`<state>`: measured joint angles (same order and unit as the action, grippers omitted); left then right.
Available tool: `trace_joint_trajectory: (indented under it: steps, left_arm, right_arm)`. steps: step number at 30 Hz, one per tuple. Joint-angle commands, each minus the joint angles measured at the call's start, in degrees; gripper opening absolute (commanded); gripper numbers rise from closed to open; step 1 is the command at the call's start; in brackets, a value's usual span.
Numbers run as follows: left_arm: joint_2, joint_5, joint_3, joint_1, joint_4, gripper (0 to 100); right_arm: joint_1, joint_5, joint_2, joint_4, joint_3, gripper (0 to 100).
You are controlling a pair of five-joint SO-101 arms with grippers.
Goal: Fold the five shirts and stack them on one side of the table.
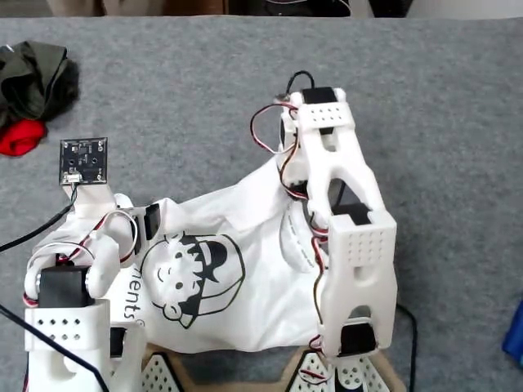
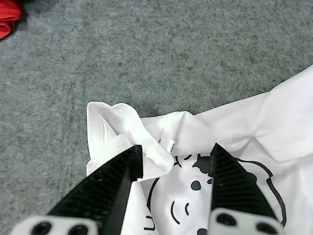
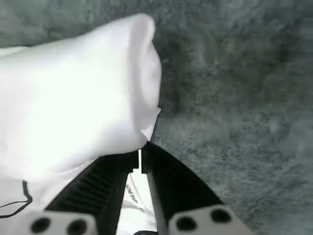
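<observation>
Roughly centred along the near edge of the desk (image 1: 204,82), the white shirt (image 1: 245,220) lies face up, its cartoon print (image 1: 192,278) turned toward the left arm (image 1: 65,310). Its near hem runs between the two arm bases, close to the desk's edge. Its far edge rises to a peak under the right arm (image 1: 351,237), which reaches out over the cloth. The right jaws are together, clamped on a rolled fold of the shirt (image 3: 73,98) that is lifted off the grey surface. The left jaws stand apart, one to each side of a bunched corner of the shirt (image 2: 274,122), where a small tag (image 2: 170,145) shows. Whether their tips touch the cloth cannot be told. Beyond that corner the shirt's edge gives way to grey desk. A broad stretch of desk lies past the shirt, running toward the far edge. At the far left corner, well apart from the shirt, sits a crumpled dark cloth (image 1: 33,73) with a red cloth (image 1: 20,137) just beside it. A blue thing (image 1: 515,335) pokes in at the right edge.
</observation>
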<state>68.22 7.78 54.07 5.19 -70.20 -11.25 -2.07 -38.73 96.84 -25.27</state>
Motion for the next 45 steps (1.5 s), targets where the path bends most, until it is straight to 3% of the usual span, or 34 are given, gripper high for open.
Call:
trace_joint_trajectory:
  steps: [1,14,25,36,45]
  left_arm:
    - [0.13,-0.26,-2.37,-0.44,-0.26,23]
    - [0.13,-0.26,-2.37,-0.44,-0.26,23]
    - [0.13,-0.18,-2.29,-0.44,-0.35,23]
    - [0.04,-0.18,-2.29,-0.44,-0.09,23]
    - [0.04,-0.18,-2.29,-0.53,-0.26,23]
  right_arm:
    - [-0.13,-0.53,8.31,0.97,-2.95,0.4]
    - [-1.19,-0.53,16.66,2.81,-2.86,0.4]
    - [-6.37,-0.53,26.51,5.27,0.84,0.7]
    - [-8.66,-3.52,31.6,2.73,18.95,28.3]
    - [-7.78,-3.52,31.43,-12.22,27.91,29.2]
